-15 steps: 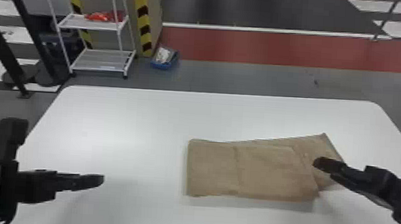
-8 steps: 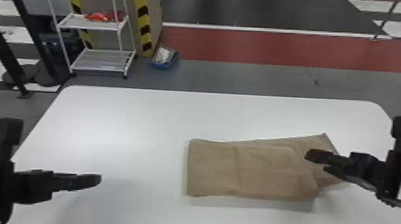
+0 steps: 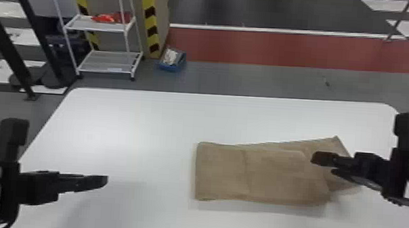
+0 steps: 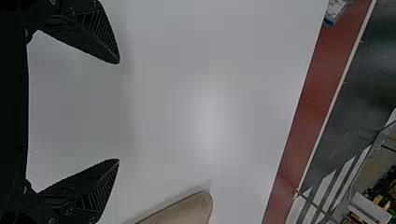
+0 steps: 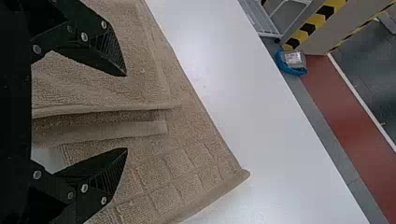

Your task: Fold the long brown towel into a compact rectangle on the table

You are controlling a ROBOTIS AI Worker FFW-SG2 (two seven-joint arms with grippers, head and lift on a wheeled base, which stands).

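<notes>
Towel (image 3: pixel 261 174) partly folded, mostly on right half of table (image 3: pixel 138 125) | right gripper (image 3: pixel 324 164) above table's right side, released, fingers parted | left gripper (image 3: pixel 100 181) above table's left side, likewise released

Table (image 3: pixel 152 129) passable left of towel (image 3: pixel 261 174); right end effector (image 3: pixel 322 164) overhangs its right end

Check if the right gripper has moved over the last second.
Yes. The right gripper has shifted toward the robot's left, judged against the far right corner of the table in the head view.
</notes>
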